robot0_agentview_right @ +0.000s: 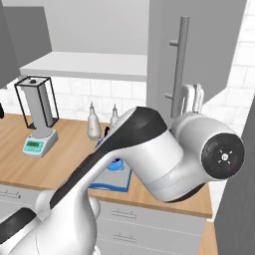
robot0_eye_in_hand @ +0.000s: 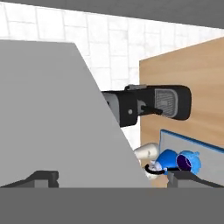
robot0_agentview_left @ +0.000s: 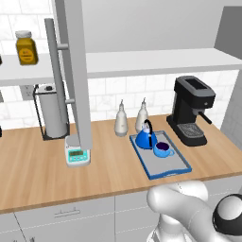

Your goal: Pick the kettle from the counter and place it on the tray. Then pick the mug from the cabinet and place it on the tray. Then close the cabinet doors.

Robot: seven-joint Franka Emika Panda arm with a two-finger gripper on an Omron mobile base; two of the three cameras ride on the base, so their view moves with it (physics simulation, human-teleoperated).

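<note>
Kettle and mug sit on the tray; the cupboard doors stand open.

Left base view: the kettle stands upright on the tray, touching the mug. The tray's long side runs from the wall toward the counter front. An open door shows edge-on. Right base view: a second door with an upright bar handle. Hand view: the gripper is spread wide, holding nothing, beside a grey door panel.
</note>
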